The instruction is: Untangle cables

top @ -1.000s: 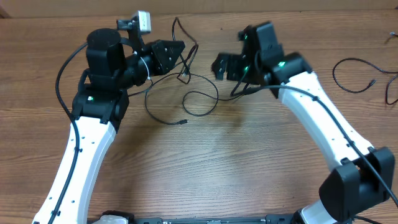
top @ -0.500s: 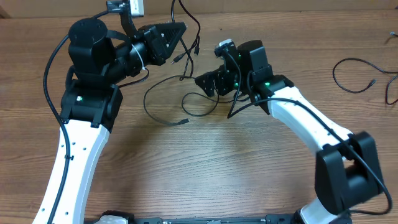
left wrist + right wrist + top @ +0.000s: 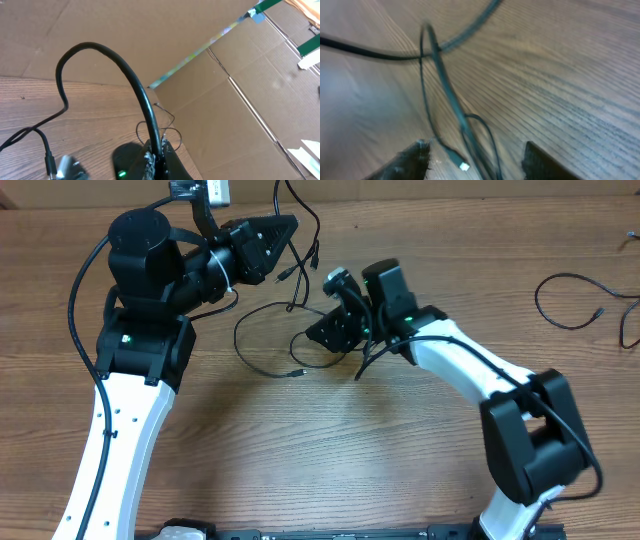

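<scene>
L gripper [image 3: 288, 228] is clenched on the thin black cables [image 3: 447, 92], which hang below it. One strand runs btwn R gripper [image 3: 477, 157] jaws, which stand apart. Centre it, close on that strand only, then pull away slow.

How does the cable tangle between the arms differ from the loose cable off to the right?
The tangle crosses itself in several loops; the loose cable makes one open curve. The tangle is partly lifted by the left gripper; the loose cable lies flat, untouched. Both are thin and black.
</scene>
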Controlling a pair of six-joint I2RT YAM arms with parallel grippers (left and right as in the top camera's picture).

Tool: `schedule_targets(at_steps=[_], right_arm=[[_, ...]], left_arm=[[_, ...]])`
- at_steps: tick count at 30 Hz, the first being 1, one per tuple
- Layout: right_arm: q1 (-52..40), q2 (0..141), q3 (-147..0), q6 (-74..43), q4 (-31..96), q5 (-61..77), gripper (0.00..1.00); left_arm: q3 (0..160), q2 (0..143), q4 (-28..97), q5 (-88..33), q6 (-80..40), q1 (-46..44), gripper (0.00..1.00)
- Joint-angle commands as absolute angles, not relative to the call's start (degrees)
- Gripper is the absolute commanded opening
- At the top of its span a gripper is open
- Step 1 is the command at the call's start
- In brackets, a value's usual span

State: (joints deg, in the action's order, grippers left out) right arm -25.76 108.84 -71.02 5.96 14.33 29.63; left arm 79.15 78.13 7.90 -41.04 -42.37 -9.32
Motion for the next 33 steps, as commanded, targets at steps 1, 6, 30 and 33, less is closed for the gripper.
schedule_targets(at_steps=[1,6,30,33], right_arm=[[-26.4,112.2,-70.8,7.2,14.5,21.0,0.53],[-26.4,112.6,-70.8,9.4,17.6,19.3,0.64],[0.6,92.6,-80.3,-7.4,31.6,12.6,0.04],[3.4,90.4,-80.5,-7.0,31.6,13.0,0.04]], left_arm=[[81.2,76.8,7.5,-41.9,-42.9,-8.9,0.04],[81.2,76.8,7.4,-41.4,-42.9,-8.9,0.04],[81.2,76.8,17.3,-37.2,-35.4,1.4,0.04],[81.2,77.0,19.1,-34.0,-34.0,1.8,0.04]])
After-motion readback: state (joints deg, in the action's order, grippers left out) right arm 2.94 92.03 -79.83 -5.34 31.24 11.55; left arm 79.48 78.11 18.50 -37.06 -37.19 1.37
